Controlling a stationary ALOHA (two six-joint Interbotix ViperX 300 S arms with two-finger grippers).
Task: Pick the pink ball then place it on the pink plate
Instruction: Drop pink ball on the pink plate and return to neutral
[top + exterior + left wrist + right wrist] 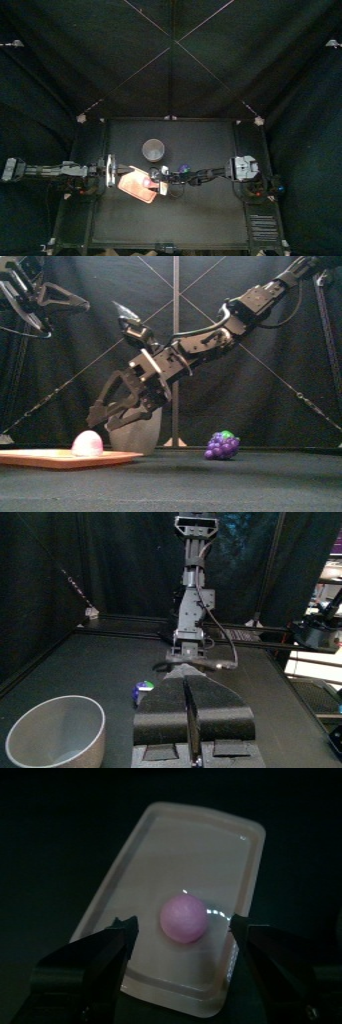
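Hovering: my right gripper (183,921) hangs over the plate (174,848), jaws spread wide and gripping nothing.
Ball: the ball (87,443) sits on the plate, clear of both jaws.
Direction: it lies straight below me, centred between my jaws; being round, it has no long axis to match.
Nearer arm: the right; my left gripper (195,697) rests at the table's left, jaws closed and empty.
Next move: probably a straight lift, so that neither jaw nudges the ball.
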